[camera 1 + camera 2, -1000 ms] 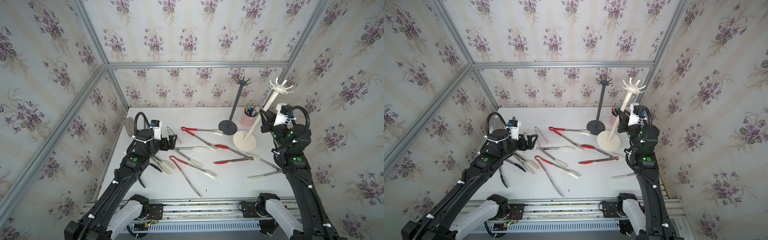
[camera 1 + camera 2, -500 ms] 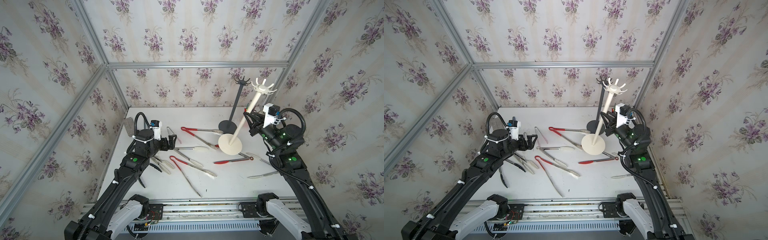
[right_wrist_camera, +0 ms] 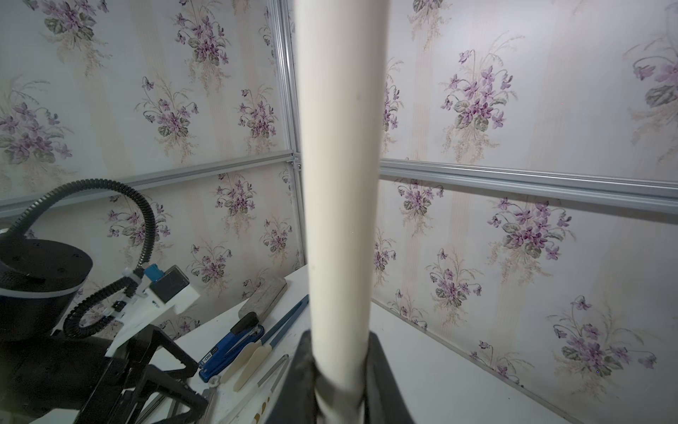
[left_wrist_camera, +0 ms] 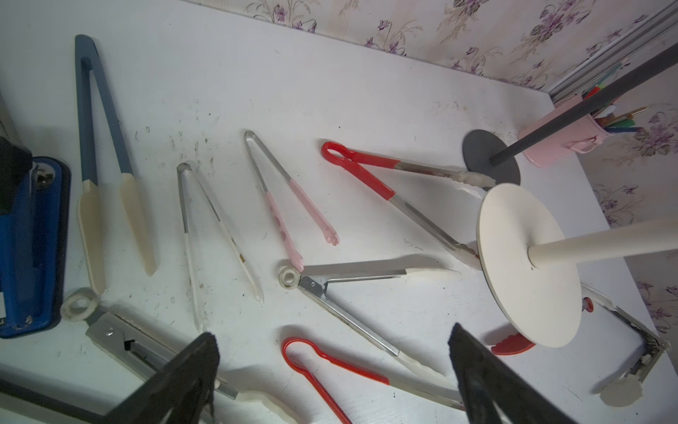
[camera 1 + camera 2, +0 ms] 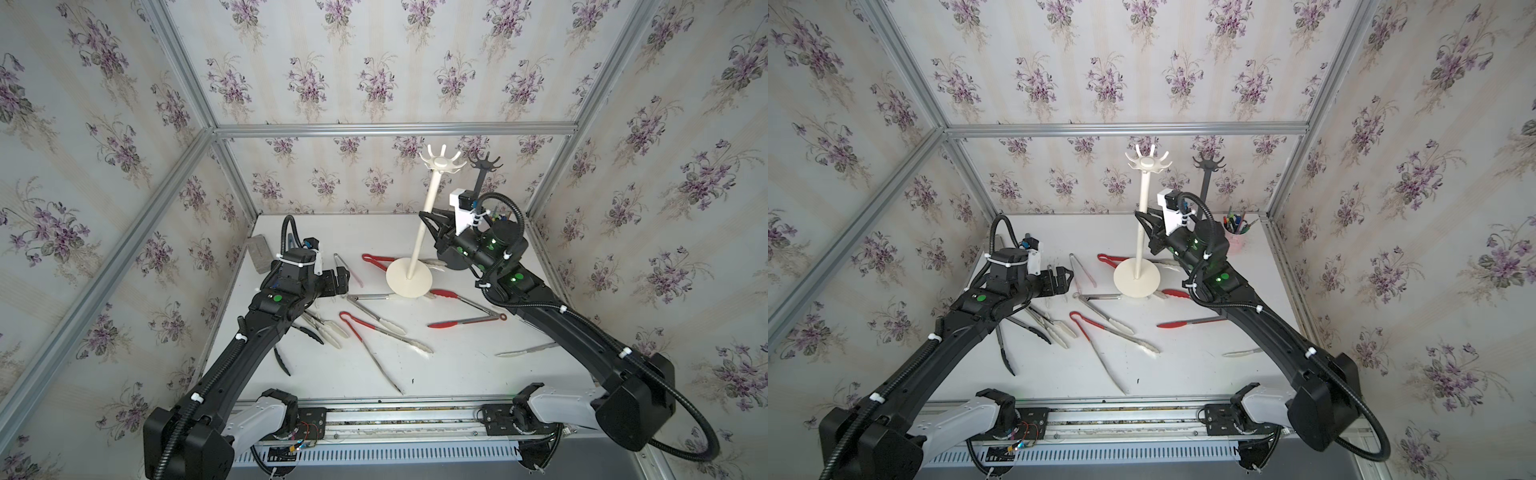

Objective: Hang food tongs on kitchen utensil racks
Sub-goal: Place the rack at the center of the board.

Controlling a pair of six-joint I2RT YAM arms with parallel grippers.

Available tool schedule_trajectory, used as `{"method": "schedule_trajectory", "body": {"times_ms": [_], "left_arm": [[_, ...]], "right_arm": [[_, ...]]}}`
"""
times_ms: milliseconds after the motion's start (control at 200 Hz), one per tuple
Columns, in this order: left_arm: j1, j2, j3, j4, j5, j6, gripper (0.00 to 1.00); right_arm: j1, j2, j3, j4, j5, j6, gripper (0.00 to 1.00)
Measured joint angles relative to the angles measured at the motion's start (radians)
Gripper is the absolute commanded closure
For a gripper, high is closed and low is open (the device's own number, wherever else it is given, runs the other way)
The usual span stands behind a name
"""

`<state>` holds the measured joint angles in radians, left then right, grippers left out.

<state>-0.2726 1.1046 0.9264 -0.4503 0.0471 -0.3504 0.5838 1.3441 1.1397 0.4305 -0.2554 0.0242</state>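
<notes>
My right gripper is shut on the pole of the white utensil rack, about halfway up, as both top views show. The rack leans a little. Its round base covers the tips of red-handled tongs; whether it rests on the table I cannot tell. The black rack stands behind it at the back right. Several food tongs lie spread over the table, among them red ones. My left gripper is open, well above the table.
A pink cup of pens stands in the back right corner beside the black rack's base. A blue-and-black stapler and a grey block lie at the back left. Papered walls close in the white table.
My right gripper has carried the white rack leftward from the right rear to the middle of the table, among the tongs. The left arm has moved a little.
</notes>
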Motion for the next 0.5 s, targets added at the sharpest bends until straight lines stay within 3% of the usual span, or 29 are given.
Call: {"method": "schedule_trajectory", "body": {"times_ms": [500], "left_arm": [[0.027,0.02,0.011,-0.036,-0.016,0.001,0.01]], "right_arm": [[0.069,0.299,0.177,0.113,-0.012,0.055,1.0]]}}
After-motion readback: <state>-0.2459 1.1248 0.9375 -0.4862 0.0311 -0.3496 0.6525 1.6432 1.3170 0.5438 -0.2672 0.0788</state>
